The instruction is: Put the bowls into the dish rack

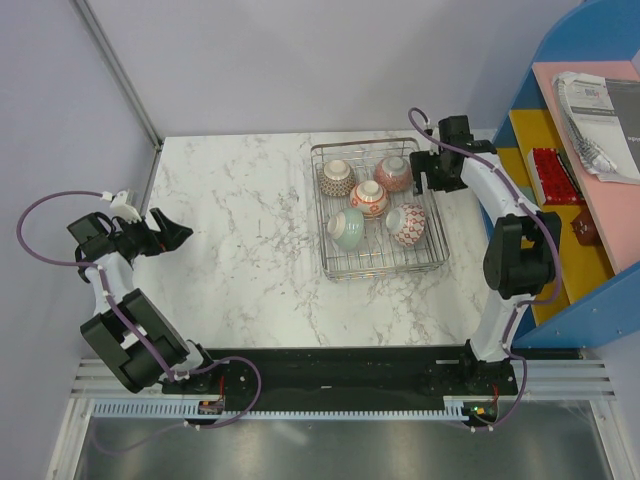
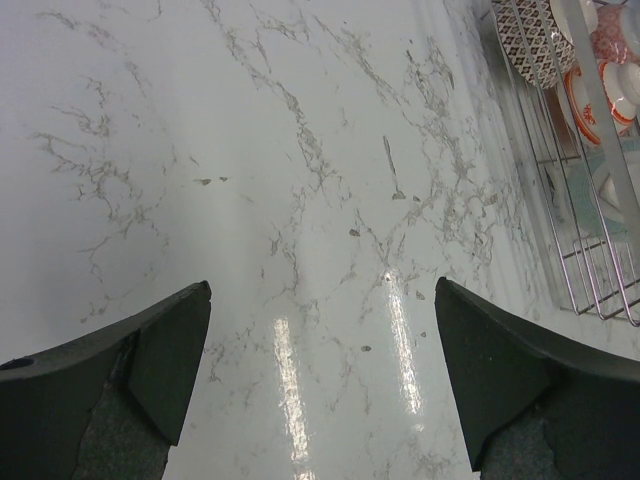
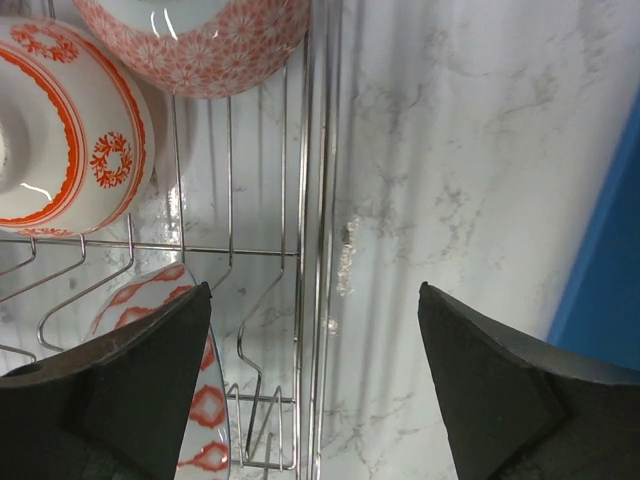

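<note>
**Five bowls in the rack, both pairs of fingers open and empty**

At the left, the left fingers (image 2: 150,360) stand wide apart with nothing between them. They are above the bare marble worktop (image 1: 240,220), well apart from the dish rack (image 1: 385,268).

Every bowl I can see lies inside the rack:
- a dark-patterned bowl (image 1: 338,177)
- a pale green bowl (image 1: 348,228)
- an orange-ringed bowl (image 1: 369,198)
- a red bowl at the back (image 1: 393,172)
- a red-and-white bowl at the front (image 1: 406,224)

No bowl lies on the worktop, so the loading looks finished or nearly so. At the rack's far right corner the right fingers (image 3: 130,370) are also spread and hold nothing.

The bowls look like glazed ceramic, so I judge them stiff, smooth and rather slippery, and easy to chip against the wire. The best hold is probably at the rim, with one finger inside and one outside.

Only the top view shows all five bowls and both arms together. The left wrist view catches just one corner of the rack. The right wrist view shows that the right fingers stand on either side of the rack's rim wire, one over the bowls and one over the worktop. It also shows the upright tines.
</note>
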### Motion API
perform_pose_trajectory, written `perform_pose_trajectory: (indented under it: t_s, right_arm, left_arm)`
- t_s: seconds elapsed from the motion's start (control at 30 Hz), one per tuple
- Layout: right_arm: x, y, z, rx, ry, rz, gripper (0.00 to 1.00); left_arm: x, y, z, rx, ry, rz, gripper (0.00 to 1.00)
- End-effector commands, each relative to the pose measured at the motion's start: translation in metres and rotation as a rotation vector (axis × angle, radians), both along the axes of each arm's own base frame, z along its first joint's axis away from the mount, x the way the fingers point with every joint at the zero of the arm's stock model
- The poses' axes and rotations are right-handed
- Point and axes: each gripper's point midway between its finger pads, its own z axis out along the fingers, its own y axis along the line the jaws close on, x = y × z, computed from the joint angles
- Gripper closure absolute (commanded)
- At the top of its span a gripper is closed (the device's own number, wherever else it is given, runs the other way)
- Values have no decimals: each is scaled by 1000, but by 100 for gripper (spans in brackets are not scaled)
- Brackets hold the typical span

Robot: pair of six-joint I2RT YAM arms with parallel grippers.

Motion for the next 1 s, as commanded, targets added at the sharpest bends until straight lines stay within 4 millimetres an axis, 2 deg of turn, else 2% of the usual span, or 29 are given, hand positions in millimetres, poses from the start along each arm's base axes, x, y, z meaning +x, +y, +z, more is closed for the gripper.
perform_pose_trajectory:
  t_s: [0.0,0.17,0.23,0.43,0.63,0.97]
  right_arm:
    - [-4,26,-21,150,54,12,12]
    - [-15,33,-34,208,94,-34,15]
    - [-19,35,-29,213,80,-31,15]
    - [-40,51,-33,202,94,30,14]
    - [-42,74,-43,210,104,68,14]
    - [-44,92,-49,216,111,103,13]
  left_arm:
    - [1,-3,10,29,-59,-38,1]
    - [1,-4,10,32,-62,-40,1]
    - [1,-3,10,32,-61,-40,1]
    - [2,-4,10,26,-61,-43,1]
    - [1,-5,11,34,-66,-43,1]
    - [0,-5,10,28,-63,-44,1]
